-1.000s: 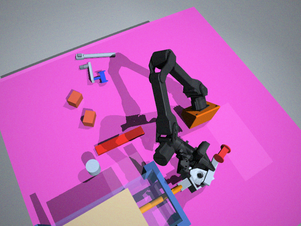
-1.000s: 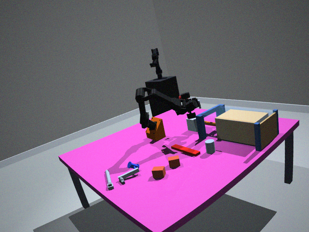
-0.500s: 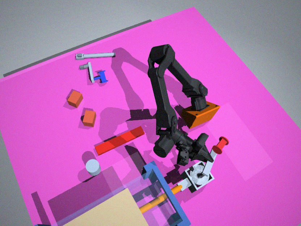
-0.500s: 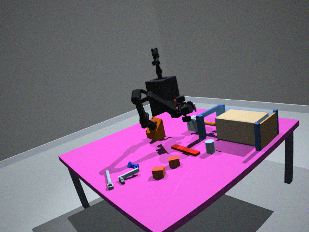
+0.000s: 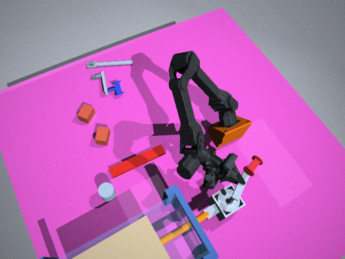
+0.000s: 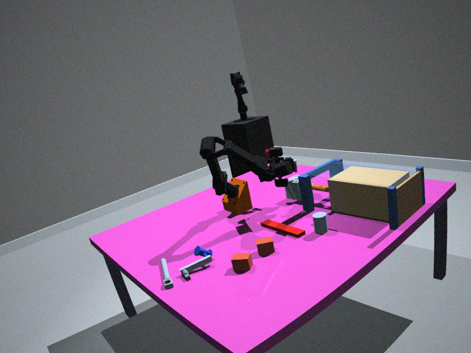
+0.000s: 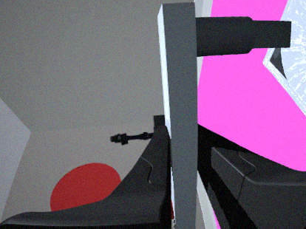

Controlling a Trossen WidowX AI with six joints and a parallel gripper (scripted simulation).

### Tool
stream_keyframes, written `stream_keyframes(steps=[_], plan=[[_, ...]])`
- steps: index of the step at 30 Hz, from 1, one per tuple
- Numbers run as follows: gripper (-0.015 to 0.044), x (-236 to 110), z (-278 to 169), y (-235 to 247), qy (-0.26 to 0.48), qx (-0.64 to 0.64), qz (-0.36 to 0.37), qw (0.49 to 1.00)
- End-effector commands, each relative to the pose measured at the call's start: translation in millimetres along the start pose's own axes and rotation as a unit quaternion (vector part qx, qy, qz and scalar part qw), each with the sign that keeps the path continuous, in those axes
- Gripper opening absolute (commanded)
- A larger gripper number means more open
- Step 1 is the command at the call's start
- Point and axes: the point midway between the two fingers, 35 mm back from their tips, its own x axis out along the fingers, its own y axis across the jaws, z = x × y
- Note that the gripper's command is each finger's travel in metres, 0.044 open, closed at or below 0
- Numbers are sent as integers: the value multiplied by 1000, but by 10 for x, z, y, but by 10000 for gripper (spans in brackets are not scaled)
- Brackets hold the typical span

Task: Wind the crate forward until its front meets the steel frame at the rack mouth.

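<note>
My gripper (image 5: pixel 243 182) (image 7: pixel 177 131) is shut on the grey bar of the winch handle (image 5: pixel 240 188) (image 7: pixel 181 76), which has a red knob (image 5: pixel 253 166) (image 6: pixel 267 152). The handle's dark square key (image 7: pixel 271 34) shows in the wrist view, out of the hole. The bar's key end overlaps the white winch (image 5: pixel 222 204) (image 6: pixel 292 190) (image 7: pixel 296 39) in the top view; the wrist view does not show the hole. An orange strap (image 5: pixel 175 233) (image 6: pixel 320 188) runs to the tan crate (image 5: pixel 123 239) (image 6: pixel 359 192), which sits flat, its front back from the blue mouth frame (image 5: pixel 188 208) (image 6: pixel 307 196).
A red bar (image 5: pixel 136 161) (image 6: pixel 282 228) and a grey cylinder (image 5: pixel 106 191) (image 6: pixel 320 223) stand near the cubby. Two orange blocks (image 5: pixel 86 113) (image 5: pixel 102 135), a blue-knobbed crank (image 5: pixel 104 83) (image 6: pixel 196 266) and a grey wrench-like bar (image 5: pixel 113 63) (image 6: pixel 165 270) lie farther off.
</note>
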Motion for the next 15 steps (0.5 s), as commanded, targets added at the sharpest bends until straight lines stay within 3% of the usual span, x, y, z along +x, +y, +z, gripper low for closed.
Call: stream_keyframes(steps=[1, 15], plan=[[0, 5, -25, -29, 2, 5, 7, 1000], [0, 8, -30, -194, 2, 5, 7, 1000]])
